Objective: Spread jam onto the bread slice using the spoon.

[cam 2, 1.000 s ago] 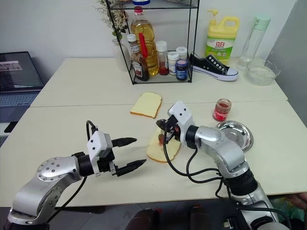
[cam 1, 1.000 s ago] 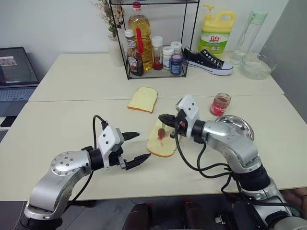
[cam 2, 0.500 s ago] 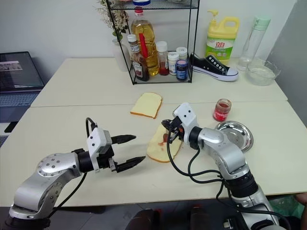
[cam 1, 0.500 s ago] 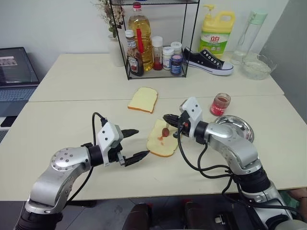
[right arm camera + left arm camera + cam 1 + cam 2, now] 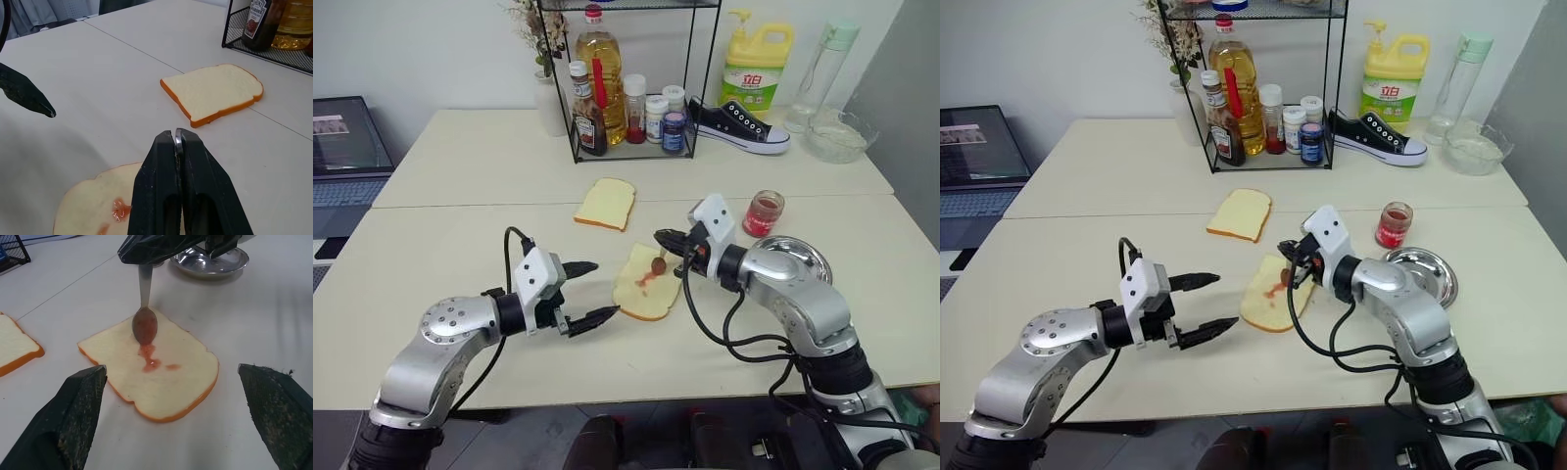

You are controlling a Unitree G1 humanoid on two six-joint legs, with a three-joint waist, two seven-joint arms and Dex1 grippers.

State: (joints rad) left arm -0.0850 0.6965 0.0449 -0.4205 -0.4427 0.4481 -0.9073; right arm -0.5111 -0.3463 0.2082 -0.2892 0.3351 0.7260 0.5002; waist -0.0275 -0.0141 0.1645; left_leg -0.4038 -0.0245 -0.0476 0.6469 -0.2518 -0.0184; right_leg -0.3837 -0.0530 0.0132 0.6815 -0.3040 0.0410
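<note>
The bread slice point(image 5: 644, 289) lies flat on the table between my two grippers, with a small red smear of jam point(image 5: 149, 357) near its middle. My right gripper point(image 5: 669, 239) is shut on the handle of the spoon point(image 5: 658, 262). The spoon hangs bowl-down, and its red-coated bowl point(image 5: 145, 326) rests on the far part of the slice just beyond the smear. My left gripper point(image 5: 604, 289) stands open just left of the slice, with nothing between its fingers point(image 5: 80, 406) and not touching the bread.
A plain second slice point(image 5: 605, 203) lies farther back. A red jam jar point(image 5: 763, 212) and a round steel plate point(image 5: 800, 257) sit to the right. At the back are a wire rack point(image 5: 626, 88) of bottles, a shoe point(image 5: 739, 125), a detergent bottle point(image 5: 756, 69) and a glass bowl point(image 5: 840, 135).
My right gripper has carried the spoon a little to the right and farther back across the slice, leaving a red smear behind it. The left gripper has stayed put.
</note>
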